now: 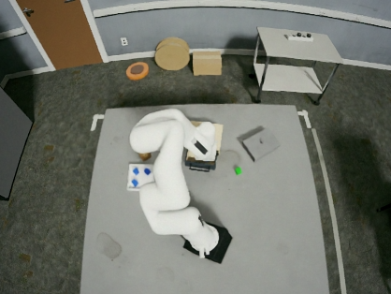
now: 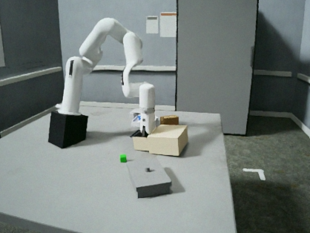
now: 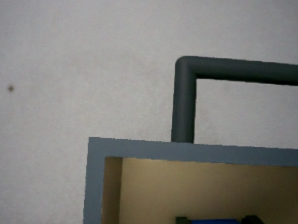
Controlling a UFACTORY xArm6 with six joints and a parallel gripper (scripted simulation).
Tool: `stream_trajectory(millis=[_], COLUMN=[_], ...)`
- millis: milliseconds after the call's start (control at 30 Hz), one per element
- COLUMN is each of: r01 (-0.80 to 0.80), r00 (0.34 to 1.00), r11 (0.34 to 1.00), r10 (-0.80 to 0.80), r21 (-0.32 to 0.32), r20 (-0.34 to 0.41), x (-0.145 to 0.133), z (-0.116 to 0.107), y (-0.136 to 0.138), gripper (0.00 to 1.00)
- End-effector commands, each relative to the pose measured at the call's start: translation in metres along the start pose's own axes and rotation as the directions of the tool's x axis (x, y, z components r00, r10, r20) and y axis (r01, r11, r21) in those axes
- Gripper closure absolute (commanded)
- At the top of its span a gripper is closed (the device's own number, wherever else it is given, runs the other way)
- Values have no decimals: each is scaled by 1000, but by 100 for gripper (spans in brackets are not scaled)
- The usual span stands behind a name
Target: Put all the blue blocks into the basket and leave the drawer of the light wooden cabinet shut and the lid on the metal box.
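Note:
My gripper (image 2: 144, 133) (image 3: 216, 220) points down into the open drawer (image 2: 140, 144) (image 3: 145, 150) of the light wooden cabinet (image 1: 218, 136) (image 2: 167, 140). Its fingers are shut on a blue block (image 3: 212, 221), which shows between them at the bottom of the wrist view. The arm hides the fingers in the top view. The white basket (image 1: 129, 178) stands left of the cabinet in the top view, with three blue blocks (image 1: 136, 171) (image 1: 147, 171) (image 1: 135, 183) visible inside; the arm covers its right edge. The grey metal box (image 2: 153, 191) has its knobbed lid (image 1: 254, 142) (image 2: 148, 177) on.
A green block (image 1: 238, 170) (image 2: 123, 158) lies on the table between the drawer and the metal box. A brown wooden object (image 1: 145, 156) (image 2: 169, 119) stands behind the basket, partly hidden by the arm. The drawer's dark handle (image 1: 200, 169) (image 3: 184, 100) sticks out from its front.

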State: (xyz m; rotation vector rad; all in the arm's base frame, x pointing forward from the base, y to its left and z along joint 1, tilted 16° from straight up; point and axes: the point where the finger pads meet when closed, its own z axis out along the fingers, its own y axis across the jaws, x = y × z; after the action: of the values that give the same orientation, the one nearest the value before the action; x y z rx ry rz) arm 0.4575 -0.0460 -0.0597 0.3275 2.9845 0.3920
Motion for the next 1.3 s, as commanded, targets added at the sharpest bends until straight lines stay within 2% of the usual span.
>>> stream_trajectory(millis=[0,700,967,1267], r01=[0,0,0,0], r00=[1000,1000,1000,1000], r11=[1000,1000,1000,1000], r10=[0,0,0,0], r21=[0,0,0,0], r20=[4,4,4,4], x=[-2,-2,-2,-1], z=[-1,-6,-17,-48], y=[0,0,0,0], gripper=[100,100,100,100])
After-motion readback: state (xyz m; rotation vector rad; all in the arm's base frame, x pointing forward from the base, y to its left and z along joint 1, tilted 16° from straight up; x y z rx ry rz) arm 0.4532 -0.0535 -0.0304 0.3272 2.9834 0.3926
